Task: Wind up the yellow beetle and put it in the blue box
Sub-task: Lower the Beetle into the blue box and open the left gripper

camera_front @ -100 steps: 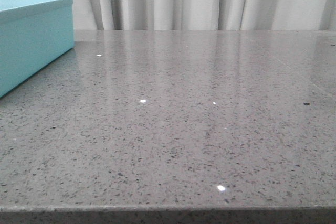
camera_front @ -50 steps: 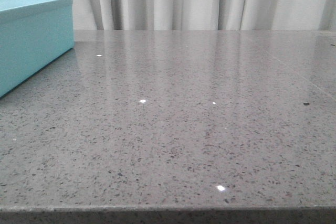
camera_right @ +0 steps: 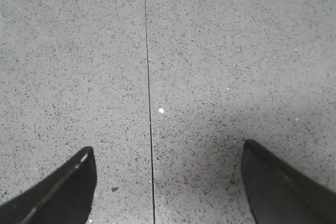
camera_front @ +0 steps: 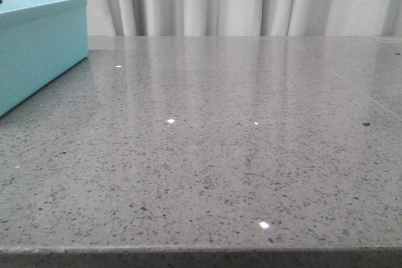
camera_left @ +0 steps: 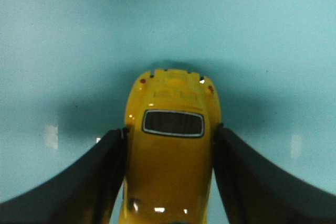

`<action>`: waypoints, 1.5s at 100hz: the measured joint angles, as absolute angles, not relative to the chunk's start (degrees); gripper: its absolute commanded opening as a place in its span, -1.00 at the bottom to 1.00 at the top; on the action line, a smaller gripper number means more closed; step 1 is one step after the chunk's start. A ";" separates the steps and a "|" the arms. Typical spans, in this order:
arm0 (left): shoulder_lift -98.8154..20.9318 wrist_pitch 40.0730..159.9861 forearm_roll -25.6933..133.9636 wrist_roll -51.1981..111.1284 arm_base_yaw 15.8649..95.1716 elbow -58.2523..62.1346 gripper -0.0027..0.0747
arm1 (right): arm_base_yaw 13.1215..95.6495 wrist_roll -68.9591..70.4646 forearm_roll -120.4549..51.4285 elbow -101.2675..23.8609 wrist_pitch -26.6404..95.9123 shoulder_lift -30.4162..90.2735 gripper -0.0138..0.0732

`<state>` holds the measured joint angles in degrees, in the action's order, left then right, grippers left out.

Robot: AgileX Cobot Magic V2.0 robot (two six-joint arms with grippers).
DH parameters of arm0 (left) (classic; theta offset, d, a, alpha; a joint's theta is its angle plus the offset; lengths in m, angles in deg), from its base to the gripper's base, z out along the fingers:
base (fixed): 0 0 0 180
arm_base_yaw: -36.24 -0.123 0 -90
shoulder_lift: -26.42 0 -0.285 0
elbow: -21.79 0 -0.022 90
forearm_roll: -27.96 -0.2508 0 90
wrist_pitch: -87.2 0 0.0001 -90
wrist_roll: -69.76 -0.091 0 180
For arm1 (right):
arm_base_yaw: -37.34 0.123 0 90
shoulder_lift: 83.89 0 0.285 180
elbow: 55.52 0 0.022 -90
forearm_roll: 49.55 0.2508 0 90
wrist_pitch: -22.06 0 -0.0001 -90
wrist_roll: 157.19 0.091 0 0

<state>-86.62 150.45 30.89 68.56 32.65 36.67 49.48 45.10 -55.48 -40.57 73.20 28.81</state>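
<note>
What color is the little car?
Bright glossy yellow, with a dark rear window. The yellow beetle shows best in the left wrist view, held by the left tool.

The large turquoise-blue box point(camera_front: 38, 45) runs off the front view's left edge; black jaws hide the glossy yellow toy beetle's point(camera_left: 170, 145) sides.

A: Front view. What's on the desk point(camera_front: 251, 155)?

B: Grey speckled stone top, glossy, a few bright glints of light on it. The box point(camera_front: 38, 48) sits at the far left, turquoise, cut off by the frame edge.

A: Box open or closed?

B: Can't tell from this angle; only its side walls and top rim show. A tiny dark bit shows at the rim by the left edge, too small to identify.

A: Background?

B: Pale curtain point(camera_front: 220, 1) in folds, behind the desk's far edge.
</note>
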 measured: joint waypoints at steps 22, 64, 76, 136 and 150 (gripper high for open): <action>-86.52 150.56 30.89 68.58 32.65 39.34 0.21 | 49.48 45.10 -55.48 -40.57 73.20 28.81 0.63; -76.95 150.67 32.24 66.93 32.65 42.07 -0.14 | 49.48 42.97 -55.48 -40.48 72.00 30.34 0.63; -72.50 150.67 32.62 65.23 32.65 42.07 -0.56 | 49.48 42.78 -55.48 -40.48 71.07 32.77 0.62; -44.02 144.23 36.41 61.92 32.65 22.03 -0.98 | 49.48 42.19 -56.29 -36.74 72.12 47.63 -0.84; -36.68 140.18 36.66 61.31 32.65 13.70 -0.98 | 49.48 42.25 -56.51 -31.40 71.63 51.77 -0.84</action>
